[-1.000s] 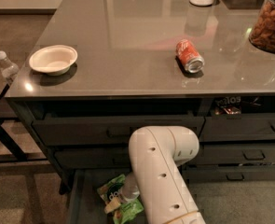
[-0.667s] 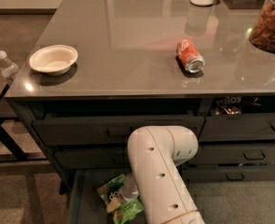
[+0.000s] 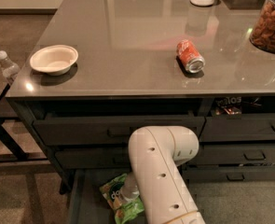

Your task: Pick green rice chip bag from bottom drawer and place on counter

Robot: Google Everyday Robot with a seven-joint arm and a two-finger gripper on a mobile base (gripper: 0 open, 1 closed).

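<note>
1. The claw [image 3: 127, 191] sits low in the bottom drawer [image 3: 86, 203], at the green rice chip bag [image 3: 111, 193]; the white arm [image 3: 162, 171] hides much of it, but it is partly open and closing.
2. The crinkly bag may slip from a shallow pinch on lifting.
3. Rising, the bag may catch the upper drawers [image 3: 81, 129]; on the tabletop [image 3: 127, 36], a red can [image 3: 190, 56] and a bowl [image 3: 54, 59] could be knocked.

Single cam, high vantage, looks down and forward across the counter [image 3: 127, 45] from its drawer side; arm [image 3: 162, 171] very close, fills lower centre; bottom drawer [image 3: 85, 204] cropped at bottom edge; gripper [image 3: 127, 192] lower centre, over that drawer
</note>
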